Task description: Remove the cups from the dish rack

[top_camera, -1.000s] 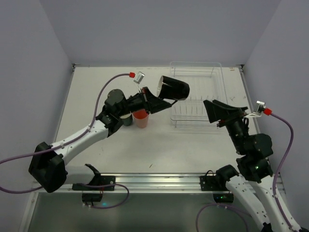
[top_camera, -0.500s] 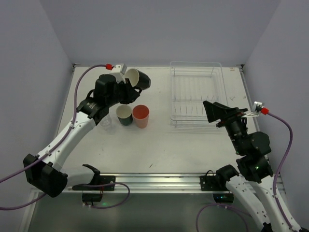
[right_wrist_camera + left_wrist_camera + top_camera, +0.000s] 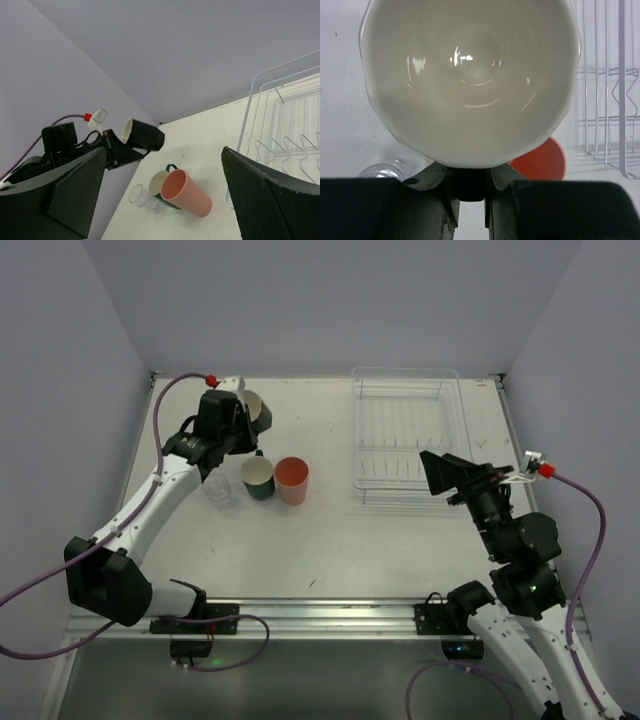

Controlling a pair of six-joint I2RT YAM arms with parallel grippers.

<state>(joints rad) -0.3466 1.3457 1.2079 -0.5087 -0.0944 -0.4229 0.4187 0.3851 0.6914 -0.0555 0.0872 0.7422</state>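
My left gripper (image 3: 243,422) is shut on the handle of the black cup (image 3: 257,412), held tilted in the air at the back left. Its cream inside fills the left wrist view (image 3: 470,75). Below it on the table stand the dark teal cup (image 3: 258,478), the salmon-pink tumbler (image 3: 291,480) and one clear cup (image 3: 217,490). I see no second clear cup. The transparent dish rack (image 3: 408,390) at the back right holds no cups that I can see. My right gripper (image 3: 447,473) is open and empty over the rack's near edge.
In the right wrist view the black cup (image 3: 145,136) hangs above the teal cup (image 3: 160,182), the tumbler (image 3: 192,200) and the clear cup (image 3: 142,197); the rack (image 3: 260,95) is at the right. Walls close in the table at the left, back and right.
My left arm has carried the black cup from beside the rack leftward and back, to above the cups standing on the table. The right arm has hardly moved.
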